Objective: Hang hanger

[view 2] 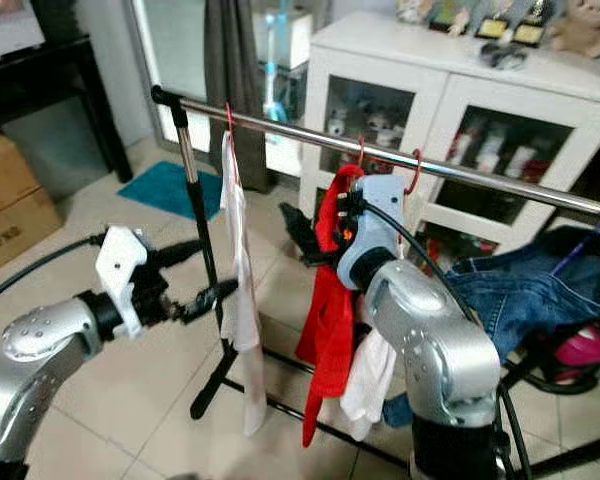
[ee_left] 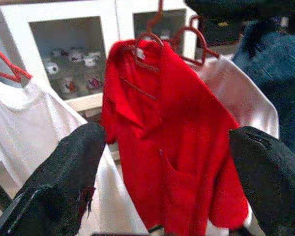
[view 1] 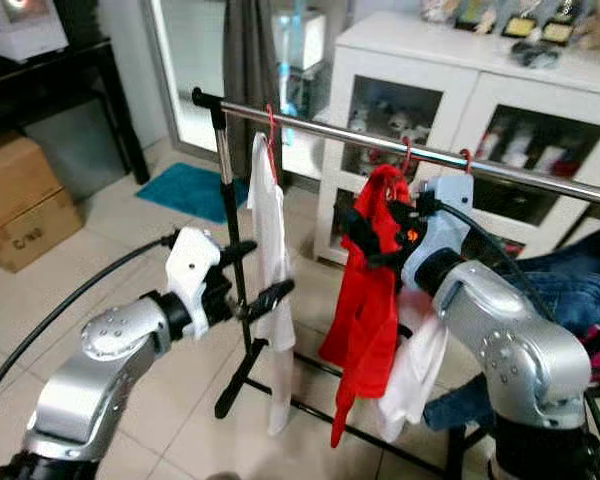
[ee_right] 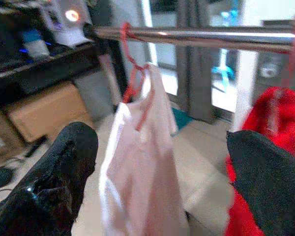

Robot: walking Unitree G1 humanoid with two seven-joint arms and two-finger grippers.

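Observation:
A steel rail of a clothes rack crosses the scene. A white garment hangs from a red hanger near the rail's left end. Further right, a red shirt hangs on a red hanger whose hook is over the rail. Another white garment hangs just behind it. My right gripper is open at the red shirt's collar side, with nothing between its fingers. My left gripper is open beside the rack's upright post and the white garment, and faces the red shirt.
A white glass-door cabinet stands behind the rack. Blue jeans are draped at the right. The rack's black base legs spread over the tiled floor. A cardboard box, a teal mat and a black table are at the left.

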